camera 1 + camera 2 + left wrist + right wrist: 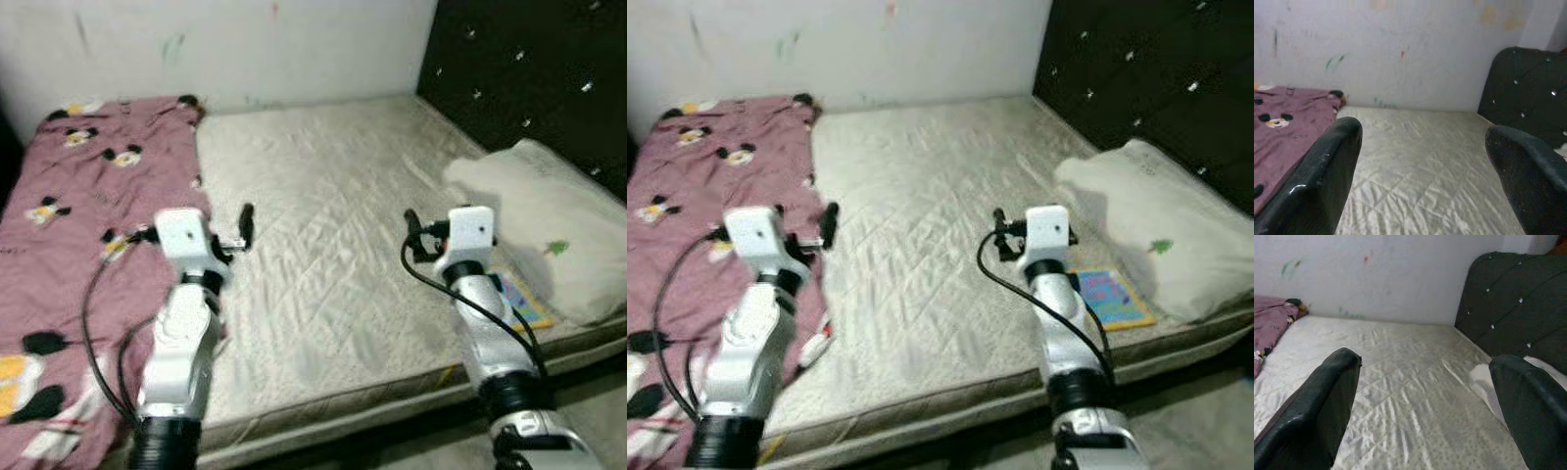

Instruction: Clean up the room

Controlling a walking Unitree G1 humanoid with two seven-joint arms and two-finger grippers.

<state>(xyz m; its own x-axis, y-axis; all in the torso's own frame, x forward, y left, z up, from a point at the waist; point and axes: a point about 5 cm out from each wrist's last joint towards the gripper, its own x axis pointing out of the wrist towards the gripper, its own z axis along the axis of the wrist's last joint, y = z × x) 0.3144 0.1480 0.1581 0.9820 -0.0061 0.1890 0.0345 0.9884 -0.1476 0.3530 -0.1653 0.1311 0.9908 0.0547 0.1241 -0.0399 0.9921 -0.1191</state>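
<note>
The jaws of the left gripper (1422, 161) are spread wide with nothing between them, and it hangs in the air above the line where the pink blanket (69, 225) meets the bare mattress (333, 235). The jaws of the right gripper (1425, 401) are also spread apart and hold nothing; this gripper is above the right part of the mattress, near the pillow (549, 215).

There is no readable writing anywhere. The blanket shows a printed cartoon mouse pattern, black ears with some yellow, repeated many times, but no words I can read. On the white wall (294, 49) I can see a few small colour marks, green and red, like crayon.

Counting from left to right: one pink blanket, one mattress, one thin book (1109, 297), one pillow. The blanket is wrinkled and covers the left side of the bed. The mattress is pale grey-beige, quilted, with many creases. The book has a colourful blue cover with a yellow border and lies flat near the front edge of the mattress, just beside the pillow; its cover is too small to read. The pillow is whitish, with one small green mark, and it rests against the dark tufted headboard (529, 69).
</note>
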